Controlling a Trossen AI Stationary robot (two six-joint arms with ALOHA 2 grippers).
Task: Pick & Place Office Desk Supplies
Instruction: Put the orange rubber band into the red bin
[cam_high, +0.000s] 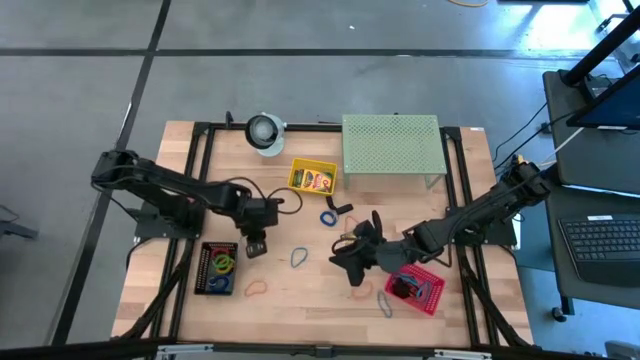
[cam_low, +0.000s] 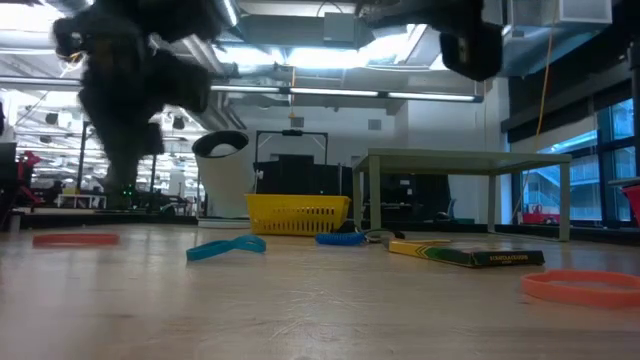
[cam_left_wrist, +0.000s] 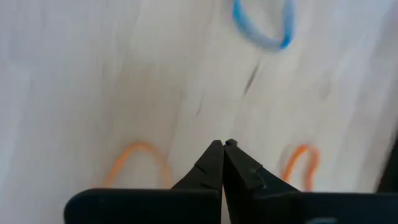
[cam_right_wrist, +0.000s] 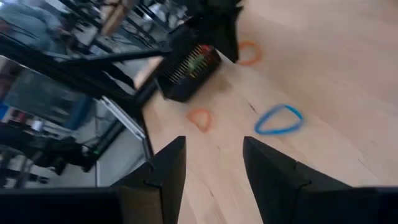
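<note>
Left gripper (cam_left_wrist: 222, 144) jaws pressed together, empty, above wooden surface (cam_left_wrist: 93, 93); thin blue rubber-band loop (cam_left_wrist: 261, 25) ahead. Right gripper (cam_right_wrist: 211, 163) jaws spread, nothing between. Likely missed or between picks.

Flat yellow-and-green crayon box (cam_high: 319, 181): lies inside the yellow mesh basket (cam_high: 299, 168) near the desk's back.
Thin blue rubber-band loop (cam_high: 298, 258): flat on the wooden desk (cam_high: 300, 300), mid-desk.
Darker blue loop (cam_high: 327, 217): flat, just in front of the yellow basket.
Orange loop (cam_high: 256, 289): flat, near the front edge.
Green and yellow loops (cam_high: 224, 263): piled in the black tray (cam_high: 204, 270).
</note>
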